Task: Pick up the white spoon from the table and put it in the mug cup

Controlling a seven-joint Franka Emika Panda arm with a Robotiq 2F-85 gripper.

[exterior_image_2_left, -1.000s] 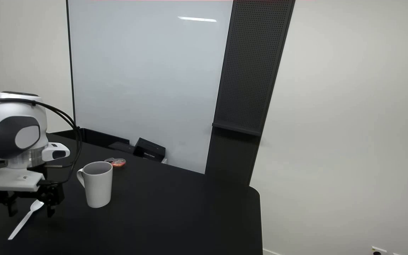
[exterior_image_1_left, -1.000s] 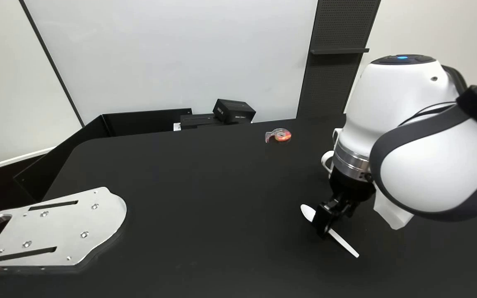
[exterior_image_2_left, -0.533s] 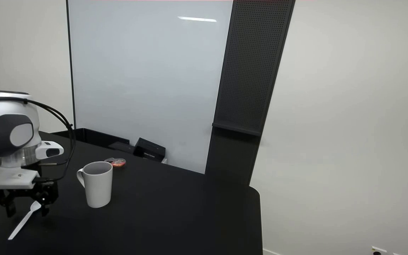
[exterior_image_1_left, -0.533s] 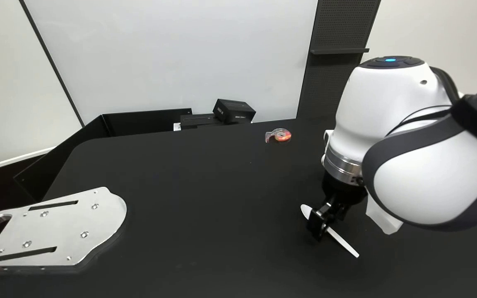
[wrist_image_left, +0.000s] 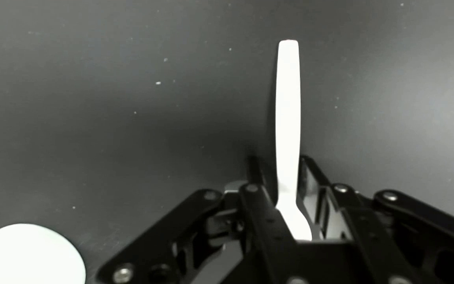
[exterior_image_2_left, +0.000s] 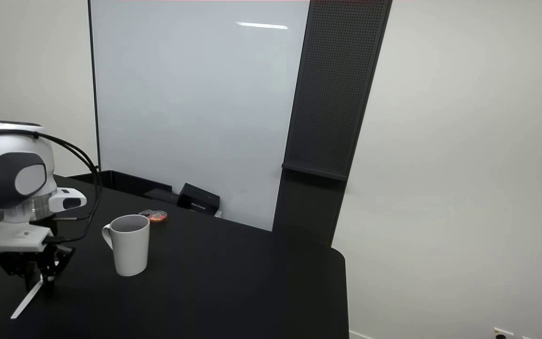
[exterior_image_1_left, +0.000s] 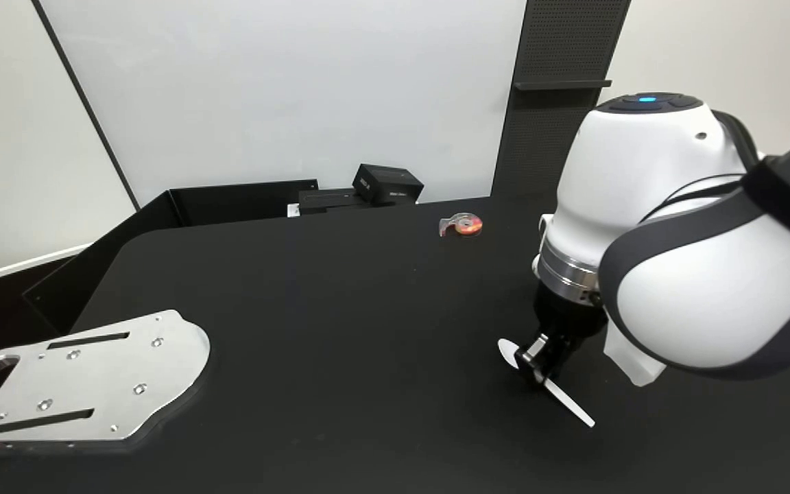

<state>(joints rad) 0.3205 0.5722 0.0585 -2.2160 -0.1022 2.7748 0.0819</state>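
Observation:
The white spoon (wrist_image_left: 288, 102) lies on the black table (exterior_image_2_left: 252, 292), its handle pointing up in the wrist view. My gripper (wrist_image_left: 279, 159) is low over it, with one finger on each side of the neck. The jaws stand narrow but open: a dark gap shows on the spoon's left, while on the right the finger is very near, and touch cannot be told. Part of the bowl is hidden by the gripper. In an exterior view the white mug cup (exterior_image_2_left: 130, 249) stands upright to the gripper's right; elsewhere the arm mostly covers it.
A tape dispenser (exterior_image_1_left: 467, 224) lies near the far table edge, with black boxes (exterior_image_1_left: 388, 184) behind. The silver-grey perforated plate (exterior_image_1_left: 93, 384) sits at the table's left end. A white rounded shape (wrist_image_left: 30, 256) fills the wrist view's lower left corner; its identity is unclear.
My gripper shifted left over the spoon in both exterior views, then its fingers drew much closer together around it. Spoon and mug stay where they were.

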